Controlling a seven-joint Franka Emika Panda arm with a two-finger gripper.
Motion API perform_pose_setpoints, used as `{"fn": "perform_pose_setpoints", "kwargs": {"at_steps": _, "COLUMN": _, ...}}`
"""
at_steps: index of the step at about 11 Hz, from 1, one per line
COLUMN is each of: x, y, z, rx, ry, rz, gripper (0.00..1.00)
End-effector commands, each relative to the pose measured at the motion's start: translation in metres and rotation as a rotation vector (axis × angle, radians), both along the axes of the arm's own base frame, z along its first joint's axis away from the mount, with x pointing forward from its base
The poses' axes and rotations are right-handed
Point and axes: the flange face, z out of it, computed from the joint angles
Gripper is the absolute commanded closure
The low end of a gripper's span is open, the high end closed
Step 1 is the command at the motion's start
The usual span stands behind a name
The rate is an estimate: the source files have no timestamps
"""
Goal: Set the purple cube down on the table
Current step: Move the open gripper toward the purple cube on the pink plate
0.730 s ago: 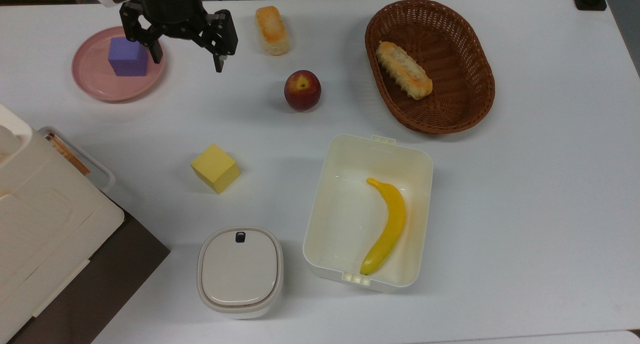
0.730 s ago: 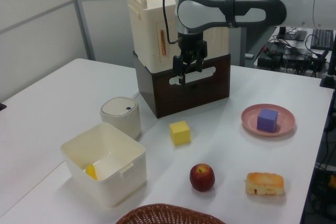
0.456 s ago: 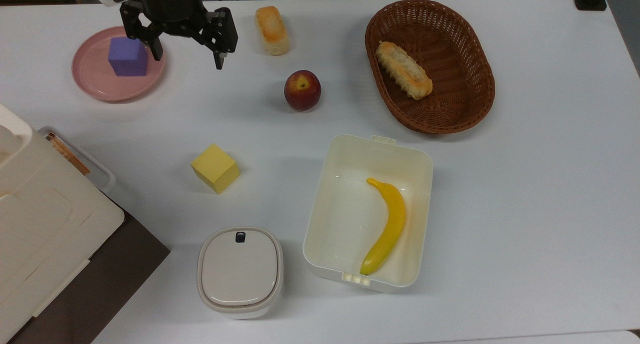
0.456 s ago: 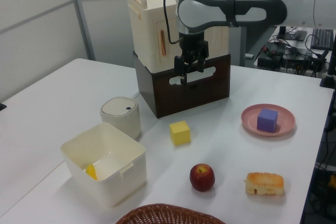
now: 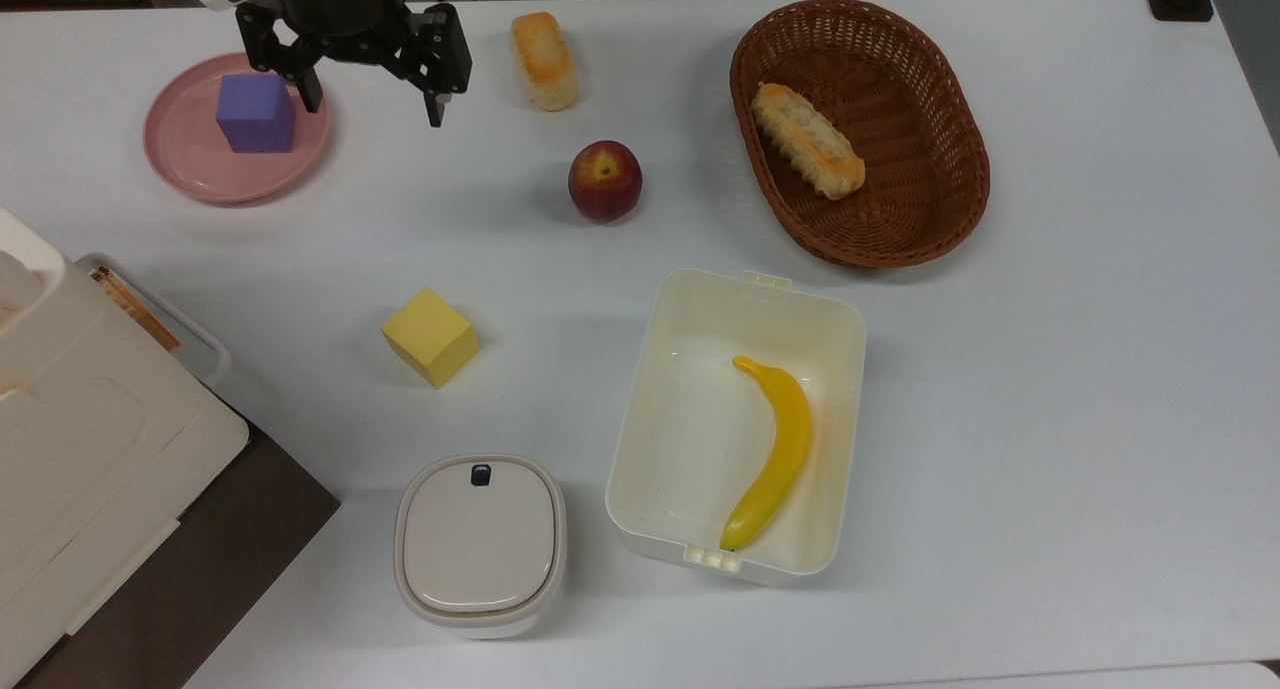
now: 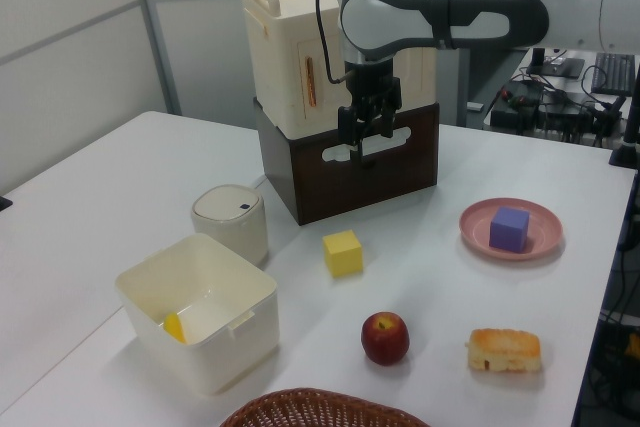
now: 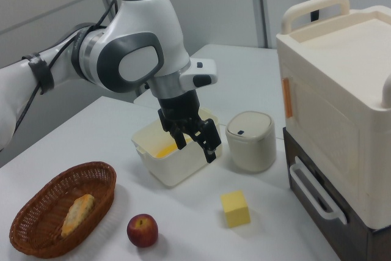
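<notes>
Purple cube (image 5: 256, 113) on pink plate (image 5: 185, 159), spread empty pincer (image 5: 371, 101) above; no legible writing.

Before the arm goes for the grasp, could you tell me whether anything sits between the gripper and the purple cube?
Nothing visible does. The open gripper hangs in the air, and the purple cube sits alone on the pink plate, top uncovered.

The purple cube (image 5: 256, 113) sits flat on a pink plate (image 5: 180, 159) on the white table (image 5: 1050, 369).

Bright even light, soft shadows, sharp pics
</notes>
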Motion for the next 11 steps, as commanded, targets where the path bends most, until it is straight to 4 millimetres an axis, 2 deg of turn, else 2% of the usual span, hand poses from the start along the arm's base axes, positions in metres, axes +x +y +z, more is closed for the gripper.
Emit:
{"fn": "perform_pose_setpoints", "kwargs": {"at_steps": 1, "x": -0.011, "y": -0.002, "z": 0.007, "rx": 0.001, "ry": 0.015, "rz": 0.021, "gripper": 0.00}}
{"fn": "perform_pose_setpoints", "kwargs": {"at_steps": 4, "x": -0.025, "y": -0.008, "z": 0.004, "rx": 0.002, "ry": 0.107, "rz": 0.048, "gripper": 0.00}}
{"fn": "perform_pose_setpoints", "kwargs": {"at_steps": 7, "x": -0.034, "y": -0.044, "z": -0.011, "rx": 0.018, "ry": 0.164, "rz": 0.008, "gripper": 0.00}}
{"fn": "perform_pose_setpoints", "kwargs": {"at_steps": 9, "x": -0.042, "y": -0.073, "z": -0.031, "rx": 0.024, "ry": 0.204, "rz": -0.039, "gripper": 0.00}}
{"fn": "perform_pose_setpoints", "kwargs": {"at_steps": 11, "x": -0.055, "y": -0.104, "z": -0.059, "rx": 0.042, "ry": 0.278, "rz": 0.003, "gripper": 0.00}}
